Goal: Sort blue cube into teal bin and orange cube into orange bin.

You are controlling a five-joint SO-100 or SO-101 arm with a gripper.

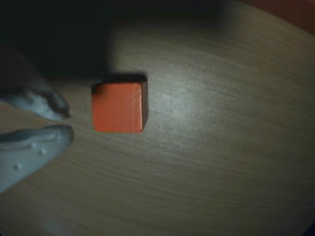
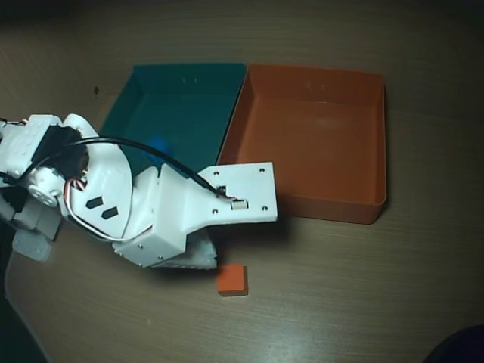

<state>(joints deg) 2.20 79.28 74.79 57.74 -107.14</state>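
One orange cube [image 1: 118, 107] sits on the bare table [image 1: 221, 162], just right of my gripper [image 1: 69, 122] in the wrist view, fingertips nearly touching and empty. Overhead, the arm [image 2: 162, 212] is stretched low over the table, with the orange bin [image 2: 314, 140] beyond it.

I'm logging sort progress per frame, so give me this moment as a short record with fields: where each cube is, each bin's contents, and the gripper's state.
orange cube: on the wooden table, outside both bins, not gripped
blue cube: inside the teal bin, partly hidden by the arm
teal bin: holds the blue cube
orange bin: nothing visible in it
gripper: beside the orange cube in the wrist view, fingertips nearly together, holding nothing
left to do: orange cube into the orange bin
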